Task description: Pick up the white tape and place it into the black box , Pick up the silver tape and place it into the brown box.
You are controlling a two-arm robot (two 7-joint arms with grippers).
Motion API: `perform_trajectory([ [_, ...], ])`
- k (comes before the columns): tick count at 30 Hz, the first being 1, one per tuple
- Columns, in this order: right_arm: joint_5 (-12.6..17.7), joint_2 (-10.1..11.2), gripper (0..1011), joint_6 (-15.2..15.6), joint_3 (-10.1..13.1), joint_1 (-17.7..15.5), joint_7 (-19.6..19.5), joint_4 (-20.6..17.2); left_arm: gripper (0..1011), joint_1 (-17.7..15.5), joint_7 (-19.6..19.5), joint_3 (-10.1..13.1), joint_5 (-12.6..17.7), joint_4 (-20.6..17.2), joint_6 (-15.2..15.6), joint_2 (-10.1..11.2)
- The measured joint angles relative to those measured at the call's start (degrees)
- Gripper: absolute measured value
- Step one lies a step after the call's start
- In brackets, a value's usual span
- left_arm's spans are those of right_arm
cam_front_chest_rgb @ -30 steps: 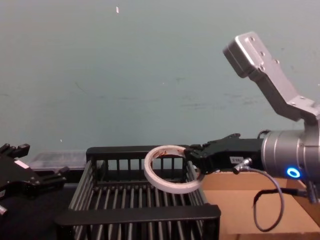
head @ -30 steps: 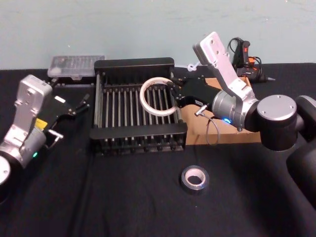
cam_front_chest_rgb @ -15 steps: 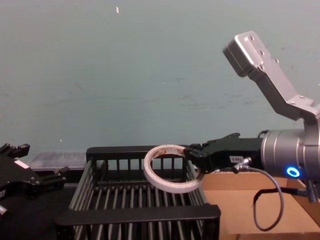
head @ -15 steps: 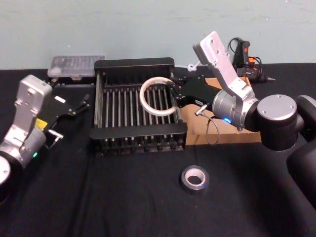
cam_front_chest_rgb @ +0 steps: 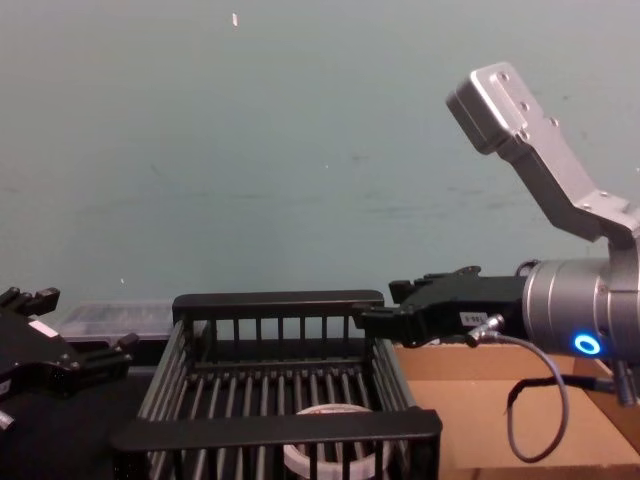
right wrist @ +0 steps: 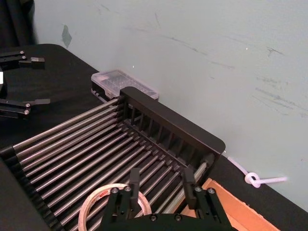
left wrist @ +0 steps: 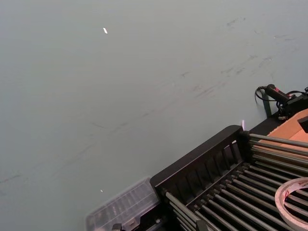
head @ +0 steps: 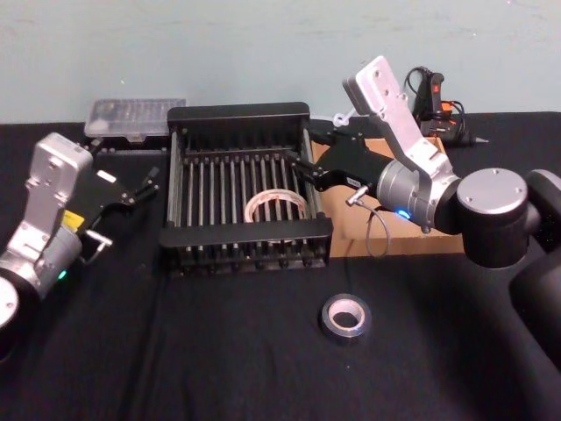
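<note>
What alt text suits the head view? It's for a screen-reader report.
The white tape lies flat inside the black box, with the open right gripper above the box's right edge. The silver tape sits on the black table, the brown box right of the crate, the left gripper parked left.

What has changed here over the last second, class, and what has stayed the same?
The right gripper let go of the white tape, which dropped onto the bars of the black box. The silver tape, brown box and left gripper stayed put.

white tape (head: 275,206), black box (head: 238,112) with slatted bars, grey-silver tape (head: 344,317), tan brown box (head: 412,235)
</note>
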Motion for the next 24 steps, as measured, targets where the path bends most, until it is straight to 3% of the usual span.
perform_trajectory([
  [10, 0.0, 0.0, 861, 0.0, 0.0, 0.0, 0.0, -0.1, 1001, 0.0, 0.0, 0.0, 0.0, 0.0, 0.0, 0.0],
  [16, 0.0, 0.0, 985, 0.2, 0.1, -0.2, -0.1, -0.3, 1001, 0.0, 0.0, 0.0, 0.0, 0.0, 0.0, 0.0],
  [24, 0.4, 1.2, 1000, 1.9, 2.0, -2.4, -0.7, -4.2, 1001, 0.0, 0.0, 0.0, 0.0, 0.0, 0.0, 0.0],
])
